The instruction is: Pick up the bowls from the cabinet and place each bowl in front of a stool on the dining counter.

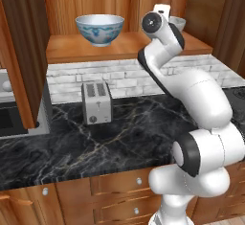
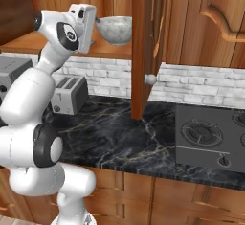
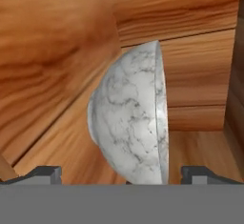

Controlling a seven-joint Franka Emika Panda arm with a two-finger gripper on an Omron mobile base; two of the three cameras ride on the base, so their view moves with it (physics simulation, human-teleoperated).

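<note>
At the reddish-brown wooden wall cabinet (image 1: 119, 47), my jaws (image 3: 121, 174) stand released either side of the mottled grey-white marble bowl (image 3: 131, 118) on its shelf, lined up to grasp it; the blue-floral white bowl (image 1: 99, 29) waits alongside.

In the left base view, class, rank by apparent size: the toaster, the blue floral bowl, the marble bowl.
1. Blue floral bowl and toaster look about alike, so I leave them unranked.
2. Marble bowl looks smallest, though the arm hides most of it.
</note>
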